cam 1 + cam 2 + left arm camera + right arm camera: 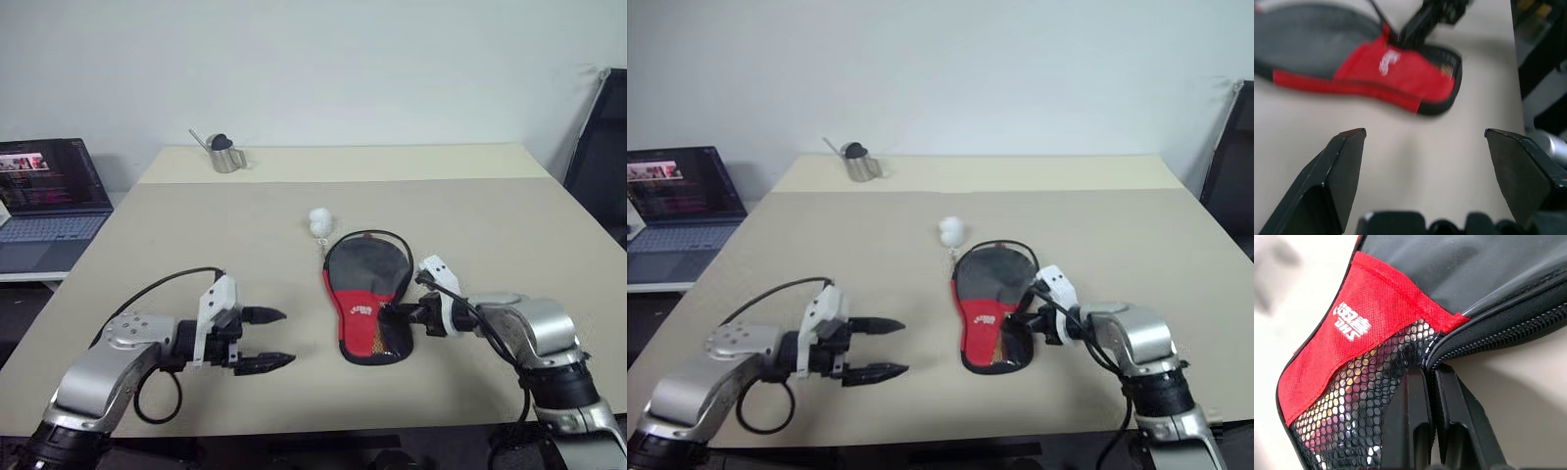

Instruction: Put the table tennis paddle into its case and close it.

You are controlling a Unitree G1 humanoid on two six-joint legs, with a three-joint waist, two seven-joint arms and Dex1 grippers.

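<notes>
Case flat on the beige table, centre-right of the head view, round black end toward the back, red panel and mesh pocket toward the near edge. Left gripper lower left, black fingers spread wide, nothing between them, well apart from the case. Right gripper lower right, fingers pressed together at the case's right edge. Two white balls just behind the case; metal cup at top left; laptop far left.

Left wrist view: case across the upper frame, fingers splayed over bare table.

Right wrist view: fingers closed tight against the zipper edge beside the mesh; actual grip on the fabric, cannot tell.
</notes>
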